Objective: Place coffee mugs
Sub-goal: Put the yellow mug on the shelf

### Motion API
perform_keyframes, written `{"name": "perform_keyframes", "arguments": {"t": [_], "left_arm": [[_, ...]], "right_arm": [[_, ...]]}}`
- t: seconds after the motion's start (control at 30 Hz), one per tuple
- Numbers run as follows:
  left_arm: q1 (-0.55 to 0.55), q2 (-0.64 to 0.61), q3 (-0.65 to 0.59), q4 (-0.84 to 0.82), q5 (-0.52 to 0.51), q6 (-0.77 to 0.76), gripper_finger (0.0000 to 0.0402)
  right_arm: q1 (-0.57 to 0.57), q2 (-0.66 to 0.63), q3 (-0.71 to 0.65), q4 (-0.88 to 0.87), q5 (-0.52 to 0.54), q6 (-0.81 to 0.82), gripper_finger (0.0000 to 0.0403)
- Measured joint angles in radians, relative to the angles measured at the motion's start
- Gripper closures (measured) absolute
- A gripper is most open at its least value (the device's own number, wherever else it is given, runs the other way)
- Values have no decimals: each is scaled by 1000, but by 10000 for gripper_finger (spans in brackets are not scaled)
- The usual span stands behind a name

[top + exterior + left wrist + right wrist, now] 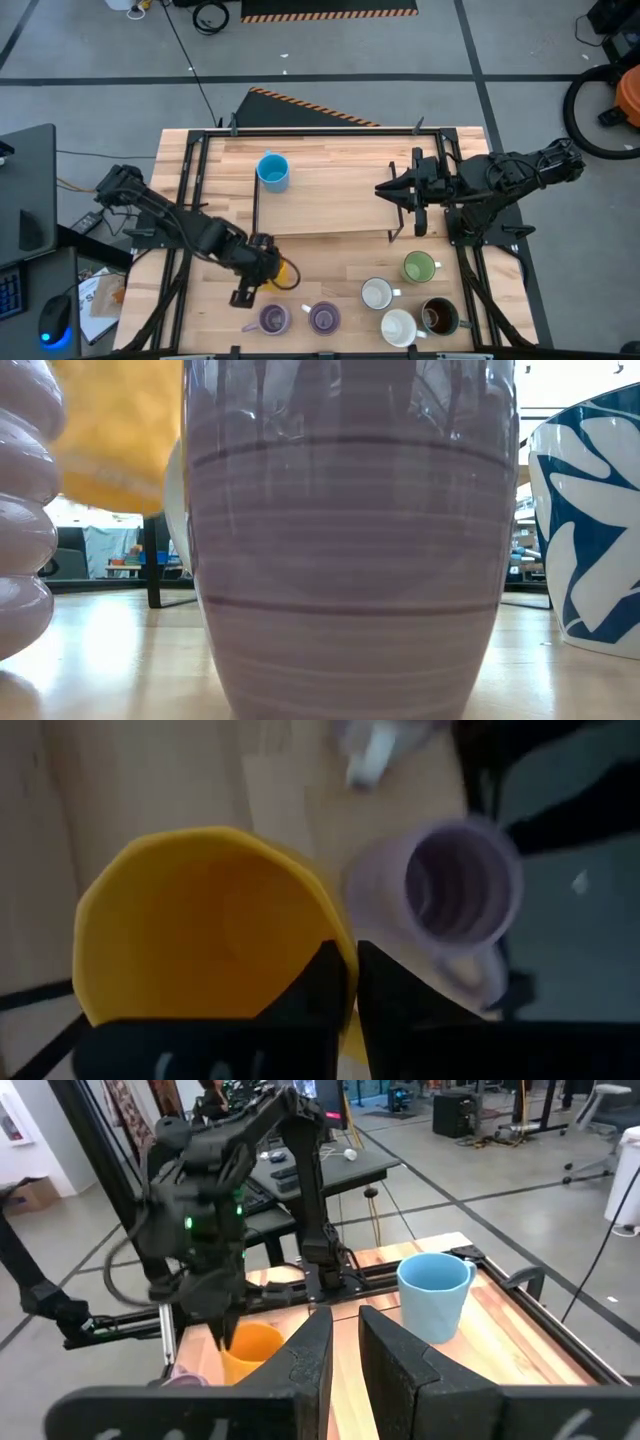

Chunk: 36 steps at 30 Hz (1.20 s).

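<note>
Seen from above, the left gripper (268, 268) sits at the near left of the wooden table (330, 190), its jaws pinched on the rim of the orange mug (283, 274); the left wrist view shows the two dark fingers (322, 982) pressed together over that rim, one on each side of the wall. Just beside the orange mug, nearer the table's front edge, stand the two purple mugs (275, 319) and (323, 317), side by side. The blue mug (273, 171) stands alone farther back, well apart from the others, on the raised light board. To the right of the purple pair lie two white mugs (377, 293) and (398, 326), with the green mug (419, 266) behind them and the dark brown mug (438, 316) at the far right of the group. The right gripper (384, 190) hangs over the back right of the board, holding nothing, its jaws nearly together with a narrow gap between the fingers (310, 1348). In the low view a purple mug (350, 540) fills the foreground.
</note>
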State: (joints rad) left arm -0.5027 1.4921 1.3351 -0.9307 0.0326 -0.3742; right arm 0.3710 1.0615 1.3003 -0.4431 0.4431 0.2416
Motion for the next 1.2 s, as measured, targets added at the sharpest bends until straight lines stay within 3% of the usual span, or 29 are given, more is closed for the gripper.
{"name": "perform_keyframes", "arguments": {"t": [0.27,0.7,0.9,1.2], "left_arm": [[84,4,195,-29,-6,-90,379],[275,193,596,-411,-23,-187,379],[321,241,638,-541,-29,-242,379],[325,279,638,-616,-141,-242,379]], "right_arm": [[0,0,0,-6,-52,-9,344],[0,-1,0,-25,-53,-35,344],[0,-2,0,-24,-77,-44,344],[0,-3,0,-21,-79,-62,344]]}}
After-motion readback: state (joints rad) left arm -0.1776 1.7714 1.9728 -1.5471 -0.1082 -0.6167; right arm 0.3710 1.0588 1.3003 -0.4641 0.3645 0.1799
